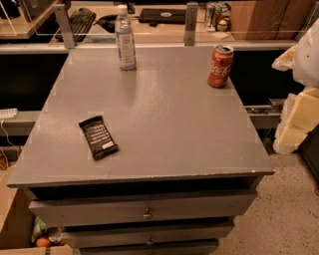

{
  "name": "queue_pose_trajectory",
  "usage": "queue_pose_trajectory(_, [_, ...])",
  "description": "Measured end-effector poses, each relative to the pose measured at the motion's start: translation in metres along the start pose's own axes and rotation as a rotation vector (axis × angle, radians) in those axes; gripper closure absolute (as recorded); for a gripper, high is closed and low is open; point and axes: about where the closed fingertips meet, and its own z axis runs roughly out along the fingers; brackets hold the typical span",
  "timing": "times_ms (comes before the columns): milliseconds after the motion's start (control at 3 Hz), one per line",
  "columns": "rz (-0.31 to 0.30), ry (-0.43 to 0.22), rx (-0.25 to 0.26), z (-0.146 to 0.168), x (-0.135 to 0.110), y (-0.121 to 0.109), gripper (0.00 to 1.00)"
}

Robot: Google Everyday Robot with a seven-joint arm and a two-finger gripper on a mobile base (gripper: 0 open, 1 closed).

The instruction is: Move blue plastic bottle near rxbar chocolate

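Grey counter (164, 124) with drawers (144, 206) below, seen from the near side; clock directions are taken from the counter's centre. The blue plastic bottle (125, 39) stands upright at 11 o'clock, near the far edge, white cap on; its pale label carries print too small to read. The rxbar chocolate (98, 137) lies flat at 8 o'clock, its black wrapper turned slightly askew, with white lettering that cannot be made out. Bottle and bar are well apart, with only bare counter surface between them. A red can (220, 65) stands upright at 2 o'clock near the far right corner, showing white "Coca-Cola" script; it sits well to the side of the line from bottle to bar. Beyond the far edge, at 12 o'clock, a wooden desk (149, 32) holds a black keyboard (79, 21) and a dark laptop (162, 15). At 9 o'clock, off the counter, lies a white power strip (7, 113); at 7 o'clock, a cardboard box (12, 219). The pincer (295, 122) hangs at 3 o'clock, off the counter's right edge and above the speckled floor (279, 219), as a pale white and yellowish form touching none of the objects; it is fully open.
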Motion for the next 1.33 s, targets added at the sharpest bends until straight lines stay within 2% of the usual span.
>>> queue_pose_trajectory(333, [0.0,-0.003,0.003,0.0,-0.001,-0.001,0.0])
queue_pose_trajectory(667, [0.007,-0.088,0.006,0.017,-0.027,-0.024,0.0])
queue_pose_trajectory(1000, [0.007,-0.198,0.01,0.051,-0.086,-0.069,0.0])
queue_pose_trajectory(1333, [-0.002,-0.282,0.013,0.08,-0.167,-0.11,0.0])
